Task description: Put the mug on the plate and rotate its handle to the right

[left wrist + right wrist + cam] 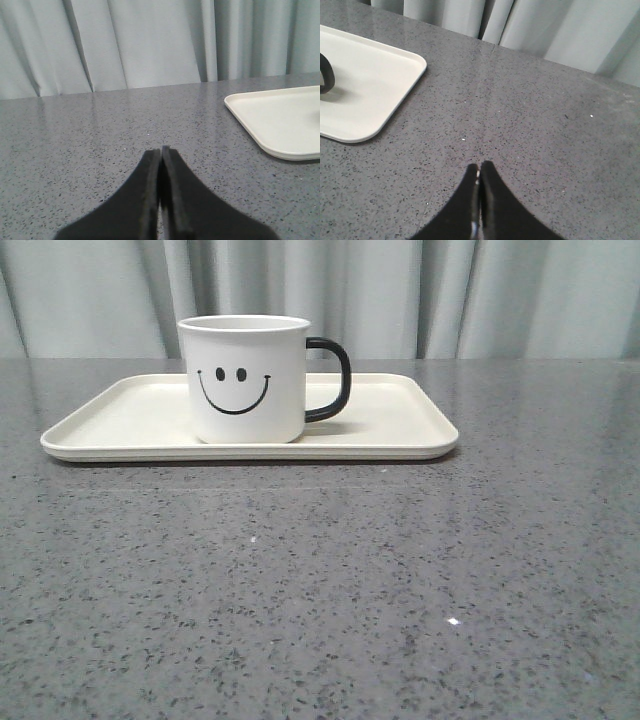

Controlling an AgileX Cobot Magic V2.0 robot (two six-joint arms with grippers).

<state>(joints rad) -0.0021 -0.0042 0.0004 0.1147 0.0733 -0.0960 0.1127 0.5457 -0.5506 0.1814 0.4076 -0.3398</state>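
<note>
The white mug with a black smiley face stands upright on the cream plate, a little left of its middle. Its black handle points right. In the right wrist view part of the handle shows over the plate. The left wrist view shows a corner of the plate. My left gripper is shut and empty over bare table left of the plate. My right gripper is shut and empty over bare table right of the plate. Neither gripper shows in the front view.
The grey speckled table stretches in front of the plate. Pale curtains hang behind the table's far edge.
</note>
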